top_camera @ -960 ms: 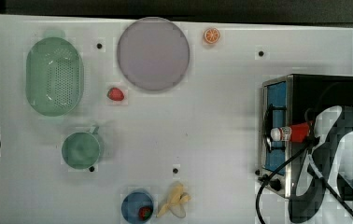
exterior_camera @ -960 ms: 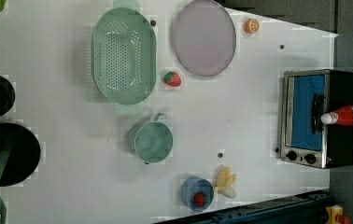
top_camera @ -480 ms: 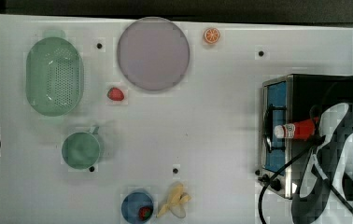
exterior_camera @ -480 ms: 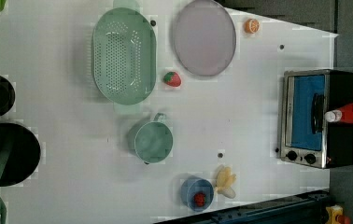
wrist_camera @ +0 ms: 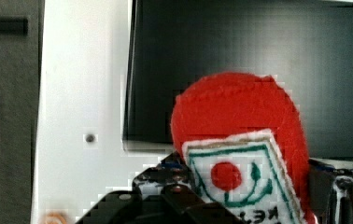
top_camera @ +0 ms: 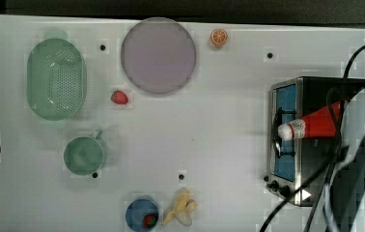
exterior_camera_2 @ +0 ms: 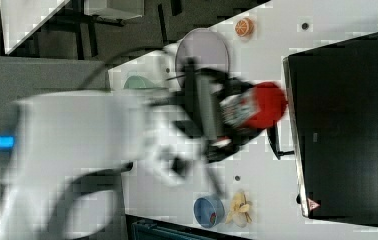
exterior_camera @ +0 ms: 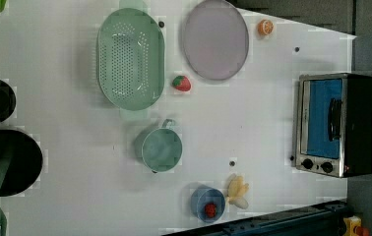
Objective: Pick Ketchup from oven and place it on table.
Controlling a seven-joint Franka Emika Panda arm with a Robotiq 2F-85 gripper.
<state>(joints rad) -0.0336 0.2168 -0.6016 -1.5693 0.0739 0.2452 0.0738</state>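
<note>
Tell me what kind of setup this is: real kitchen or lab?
Most likely a lab tabletop staged as a toy kitchen: a white table with small mounting holes, a toaster oven, and play food such as a strawberry and banana, with a robot arm working over it.

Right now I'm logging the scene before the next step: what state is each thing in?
Ketchup: held in the gripper, lifted above the oven.
Oven: door shut.
Blue bowl: holds a small red piece.
Green cup: upright.
Round plate: bare.
</note>
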